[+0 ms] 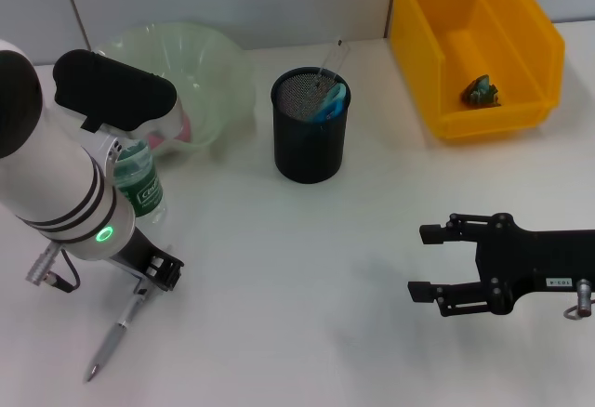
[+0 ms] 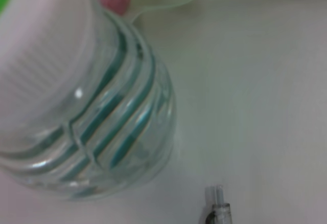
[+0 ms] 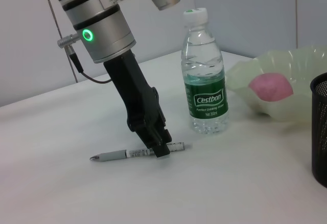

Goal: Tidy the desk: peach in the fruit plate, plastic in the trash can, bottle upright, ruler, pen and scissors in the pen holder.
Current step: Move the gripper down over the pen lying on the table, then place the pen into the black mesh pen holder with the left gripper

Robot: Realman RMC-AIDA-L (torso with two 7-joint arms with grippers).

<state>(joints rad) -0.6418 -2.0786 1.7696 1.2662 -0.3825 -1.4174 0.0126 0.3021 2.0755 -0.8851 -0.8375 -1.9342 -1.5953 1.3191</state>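
Directly under left gripper (image 3: 161,144), fingertips down at the pen (image 3: 135,153) lying flat; whether fingers grip it, cannot tell. Cestbon water bottle (image 3: 204,75) upright just beyond. Close squarely across barrel, lift w/o bumping bottle. Right gripper (image 1: 437,263) wide open, empty.

The left arm (image 1: 56,184) hides most of the bottle (image 1: 139,184).

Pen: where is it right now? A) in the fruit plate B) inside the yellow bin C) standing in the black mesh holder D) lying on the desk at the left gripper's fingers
D: the pen lies flat on the desk, with the left gripper down on its end, beside the upright bottle.
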